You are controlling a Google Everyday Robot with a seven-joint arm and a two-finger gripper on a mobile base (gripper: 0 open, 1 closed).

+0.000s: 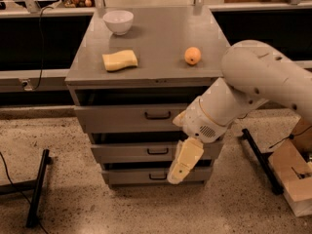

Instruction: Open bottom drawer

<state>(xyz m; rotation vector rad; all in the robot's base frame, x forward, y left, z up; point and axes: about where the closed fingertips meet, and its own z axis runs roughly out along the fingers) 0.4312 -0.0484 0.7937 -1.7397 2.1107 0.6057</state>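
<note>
The grey metal cabinet [146, 77] has three drawer fronts. The bottom drawer [131, 176] is the narrowest and lowest, with a small dark bar handle [157, 176]. It looks closed. My gripper [179, 172] hangs down from the white arm [253, 87], pointing at the floor. It sits just in front of the bottom drawer, right of its handle, and covers part of that front. The middle drawer [126, 152] and the top drawer [122, 118] lie above.
On the cabinet top are a white bowl [118, 21], a yellow sponge [120, 60] and an orange [192, 55]. A black stand leg [36, 186] lies on the floor at left. A cardboard box [297, 179] and a black bar [258, 160] are at right.
</note>
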